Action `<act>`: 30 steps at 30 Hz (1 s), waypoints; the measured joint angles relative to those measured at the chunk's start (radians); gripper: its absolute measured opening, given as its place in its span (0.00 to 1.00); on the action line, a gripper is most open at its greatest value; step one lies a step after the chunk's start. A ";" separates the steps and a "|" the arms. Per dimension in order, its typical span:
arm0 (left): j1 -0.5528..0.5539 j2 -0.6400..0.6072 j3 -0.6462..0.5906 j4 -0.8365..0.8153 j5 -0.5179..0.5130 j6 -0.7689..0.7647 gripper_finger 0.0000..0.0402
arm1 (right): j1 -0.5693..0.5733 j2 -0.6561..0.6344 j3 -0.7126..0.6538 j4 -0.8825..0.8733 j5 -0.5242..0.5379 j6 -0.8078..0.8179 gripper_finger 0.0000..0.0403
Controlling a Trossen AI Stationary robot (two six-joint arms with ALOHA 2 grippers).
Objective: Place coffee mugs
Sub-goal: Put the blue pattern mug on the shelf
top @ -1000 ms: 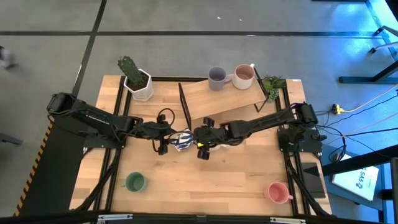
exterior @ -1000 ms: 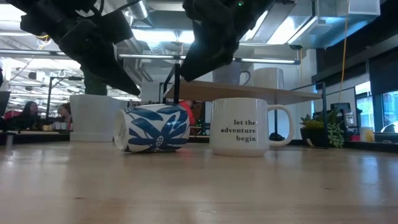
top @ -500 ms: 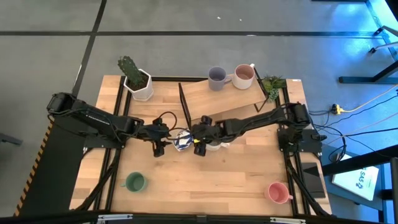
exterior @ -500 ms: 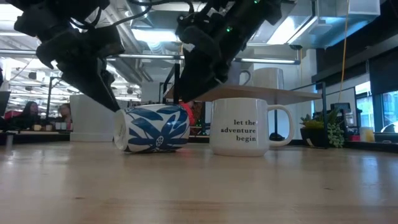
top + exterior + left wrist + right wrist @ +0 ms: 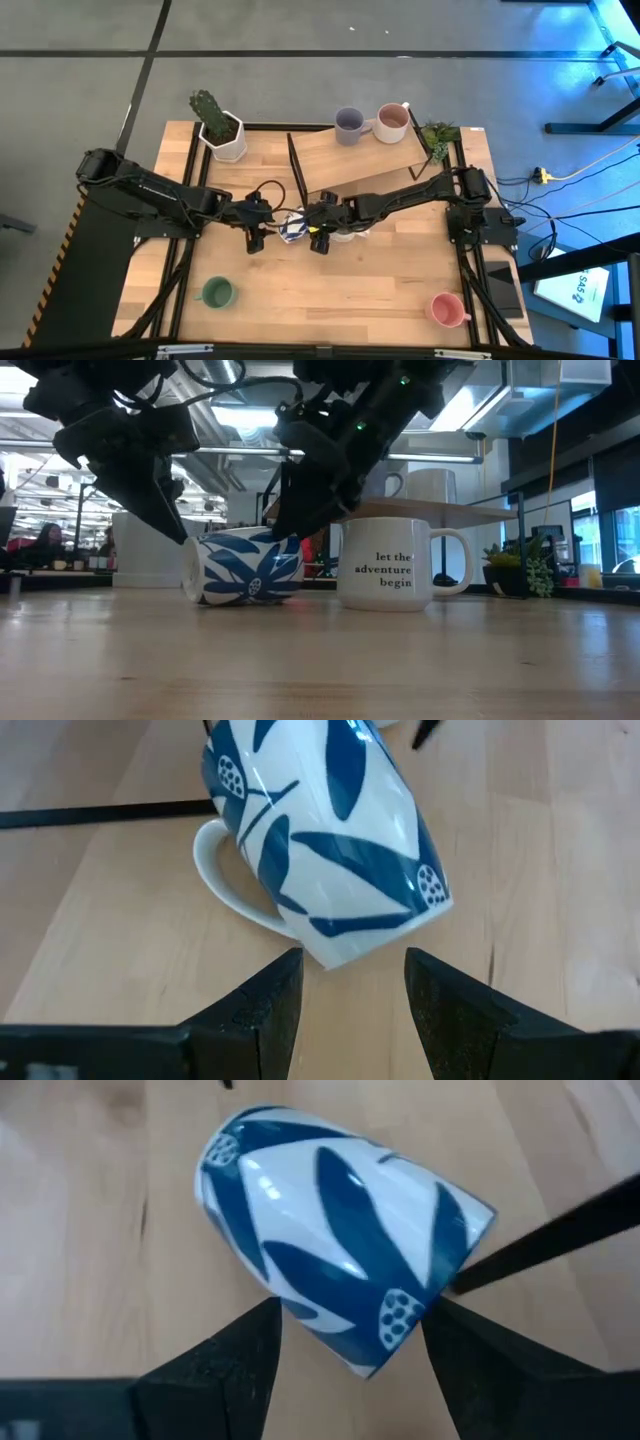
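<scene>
A white mug with blue leaves [image 5: 292,225] lies on its side mid-table, its handle [image 5: 215,870] on the wood. My left gripper [image 5: 350,970] stands open just short of the mug's left end [image 5: 190,570], slanting down. My right gripper [image 5: 352,1320] is open, its fingers on either side of the mug's right end [image 5: 400,1320]. A white mug with lettering [image 5: 385,565] stands upright right of it. A lavender mug [image 5: 349,125] and a mauve mug [image 5: 392,122] stand on the raised board. A teal mug [image 5: 217,293] and a pink mug [image 5: 446,309] stand near the front edge. My right gripper slants down from the table's right, its two fingers [image 5: 245,1345] flanking the right end of the lying mug. Whether they touch the mug I cannot tell. The mug rests on the table on its side.
A raised wooden board [image 5: 360,160] on black legs spans the far right. A white cactus pot [image 5: 222,130] stands at the far left corner and a small plant [image 5: 437,135] at the far right. Bare wood lies between the two front mugs.
My right gripper has come down and toward the table's left, until its fingers stand around the blue-leaf mug's right end. My left gripper has tipped further down toward the mug's left end.
</scene>
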State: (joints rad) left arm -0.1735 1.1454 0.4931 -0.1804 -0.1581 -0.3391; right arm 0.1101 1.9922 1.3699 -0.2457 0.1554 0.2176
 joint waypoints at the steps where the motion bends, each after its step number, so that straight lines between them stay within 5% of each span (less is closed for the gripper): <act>1: 0.000 0.000 0.000 0.002 0.000 -0.006 0.42 | 0.000 0.003 0.000 0.016 -0.001 -0.001 0.56; 19: -0.001 0.136 -0.001 0.095 -0.013 -0.019 0.42 | 0.001 0.039 0.001 0.077 -0.069 0.015 0.53; 30: 0.001 0.136 -0.005 0.099 -0.055 -0.014 0.42 | 0.001 0.040 0.000 0.102 -0.110 0.011 0.20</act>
State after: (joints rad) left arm -0.1730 1.2813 0.4885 -0.0817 -0.2133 -0.3531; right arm 0.1115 2.0327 1.3701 -0.1438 0.0457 0.2282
